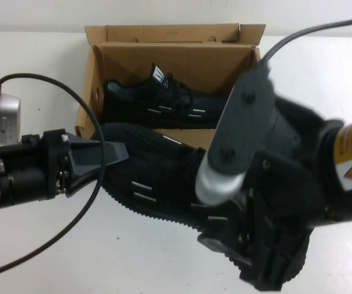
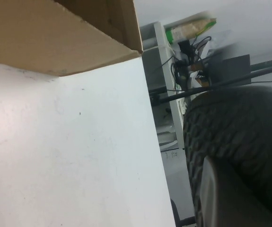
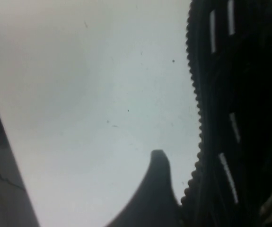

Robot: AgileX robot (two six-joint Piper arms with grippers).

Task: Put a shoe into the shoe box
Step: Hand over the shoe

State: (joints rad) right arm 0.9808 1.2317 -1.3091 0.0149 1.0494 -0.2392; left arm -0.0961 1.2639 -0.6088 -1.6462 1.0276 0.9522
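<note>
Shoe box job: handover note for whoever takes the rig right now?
Left tool: at the shoe's toe end, a finger against it.
Right tool: at the heel end; state unclear.
The shoe is outside the shoe box, in front of its near wall.
Twin sneaker already lies in the open box.
Done: shoe engaged at the toe end. Left: lift it over the wall, set it inside.

A white table [image 1: 41, 257] fills the scene — matte, evenly lit, faintly speckled. Past its edge, the left wrist view shows a pale rack [image 2: 166, 85] with tangled dark cables [image 2: 185, 64] — and a plain light wall [image 2: 249, 19] behind.
</note>
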